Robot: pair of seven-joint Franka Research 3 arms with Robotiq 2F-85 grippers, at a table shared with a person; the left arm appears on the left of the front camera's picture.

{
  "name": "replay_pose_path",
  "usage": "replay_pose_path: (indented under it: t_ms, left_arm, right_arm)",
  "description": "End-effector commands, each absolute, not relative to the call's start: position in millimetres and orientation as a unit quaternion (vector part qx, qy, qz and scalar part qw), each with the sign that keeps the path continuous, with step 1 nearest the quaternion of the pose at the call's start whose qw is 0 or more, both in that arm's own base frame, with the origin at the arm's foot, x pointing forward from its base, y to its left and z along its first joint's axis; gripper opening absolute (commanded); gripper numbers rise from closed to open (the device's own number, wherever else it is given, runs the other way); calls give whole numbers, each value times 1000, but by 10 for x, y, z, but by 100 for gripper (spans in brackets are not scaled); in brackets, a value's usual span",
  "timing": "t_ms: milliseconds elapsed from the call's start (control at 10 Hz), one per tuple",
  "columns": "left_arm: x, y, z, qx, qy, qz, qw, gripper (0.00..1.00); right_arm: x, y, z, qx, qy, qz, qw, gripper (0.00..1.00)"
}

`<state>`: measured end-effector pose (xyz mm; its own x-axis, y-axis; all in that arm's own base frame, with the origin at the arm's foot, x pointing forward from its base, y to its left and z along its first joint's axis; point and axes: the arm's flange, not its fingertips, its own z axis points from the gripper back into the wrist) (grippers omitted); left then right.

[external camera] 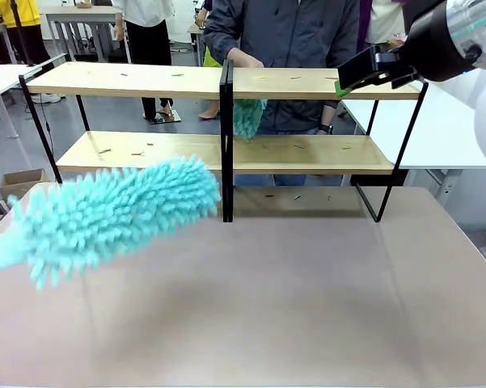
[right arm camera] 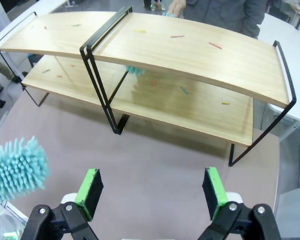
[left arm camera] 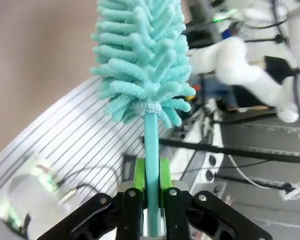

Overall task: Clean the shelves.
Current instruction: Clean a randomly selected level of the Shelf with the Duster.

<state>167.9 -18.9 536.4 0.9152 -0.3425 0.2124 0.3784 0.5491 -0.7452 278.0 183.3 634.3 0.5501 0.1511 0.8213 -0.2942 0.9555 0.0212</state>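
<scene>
Teal duster (external camera: 121, 210) is clamped in left claw (left arm camera: 151, 176) before shelves (external camera: 129, 79).

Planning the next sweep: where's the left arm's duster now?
In the front view the teal duster hangs over the table's left side, well short of the shelves' lower left board; the left gripper is shut on its handle.

Lit brightly and evenly from above, with soft shadows on the table (external camera: 323, 307). Smears the duster (external camera: 117, 214) with motion blur in front view. Bows the shelves (right arm camera: 189, 52) toward the edges in right wrist view.
</scene>
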Motion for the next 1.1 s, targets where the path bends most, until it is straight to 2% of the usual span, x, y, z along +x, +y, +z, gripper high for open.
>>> replay_pose_path:
  t_ms: [0,100,200,300,400,500,600,700,800,1000]
  left_arm:
    - [1695,-224,5490,-467,-51,-209,858,13]
    - [1695,-224,5490,-467,-51,-209,858,13]
    - [1680,-182,5350,-425,-19,-204,882,13]
    - [1653,-401,5263,-411,-19,-206,888,13]
    - [1819,-653,5102,-403,9,-214,890,13]
    - [2135,-967,4949,-388,-7,-188,902,13]
    - [2378,-1170,4878,-367,-61,-157,915,13]
    - [2515,-1304,4817,-361,-45,-144,920,13]
    - [2499,-1289,4768,-356,-21,-149,922,13]
    - [2042,-635,4854,-358,43,-202,911,13]
  right_arm:
    - [2785,1838,6347,80,-456,127,877,100]
    - [2785,1838,6347,80,-456,127,877,100]
    - [2785,1838,6347,80,-456,127,877,100]
    - [2785,1838,6347,80,-456,127,877,100]
    - [2785,1838,6347,80,-456,127,877,100]
    - [2785,1838,6347,80,-456,127,877,100]
    - [2785,1838,6347,80,-456,127,877,100]
    - [2785,1838,6347,80,-456,127,877,100]
    - [2785,1838,6347,80,-456,127,877,100]
    - [2785,1838,6347,80,-456,127,877,100]
